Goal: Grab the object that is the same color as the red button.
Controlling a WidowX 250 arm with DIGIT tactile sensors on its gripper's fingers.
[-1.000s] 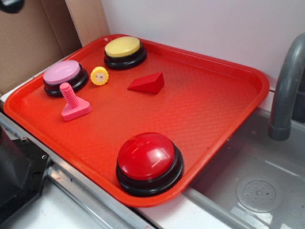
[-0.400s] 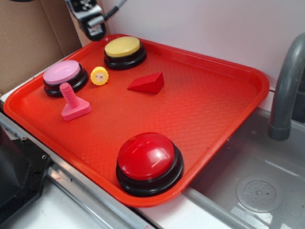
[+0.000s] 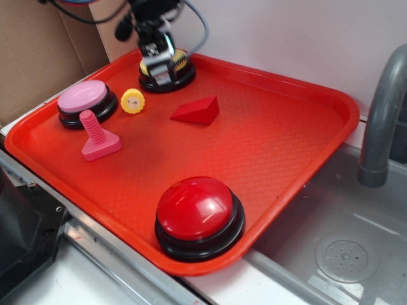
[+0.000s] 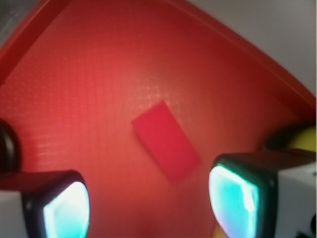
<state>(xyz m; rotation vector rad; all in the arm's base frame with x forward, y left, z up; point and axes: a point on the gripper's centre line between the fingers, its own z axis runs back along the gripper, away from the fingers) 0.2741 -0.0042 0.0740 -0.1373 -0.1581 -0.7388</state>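
Since a moment ago the gripper [image 3: 160, 71] has come in from the tray's far-left corner and now hangs over the yellow-topped button [image 3: 180, 65], hiding most of its dome; nothing on the tray has shifted. In the wrist view its two fingers [image 4: 57, 203] stand spread wide apart with bare tray floor between them, gripping nothing.

The red wedge block [image 3: 196, 111] lies on the red tray [image 3: 286, 136], in the far half, roughly midway between the left and right edges, with its thin edge toward the left. From the wrist camera the block [image 4: 166, 146] appears as a slanted rectangle ahead of the open fingers, apart from both. The small yellow round piece [image 3: 133, 101] sits to the block's left, between the yellow-topped button and the pink-topped button [image 3: 86, 101], which is near the left edge. The pink threaded bolt [image 3: 97, 136] stands upright on its flat base just in front of the pink-topped button. The red button [image 3: 198, 216] sits well apart from the block, right at the tray's near edge. Beyond the right edge are a grey faucet [image 3: 385, 114] and a sink basin [image 3: 331, 222].
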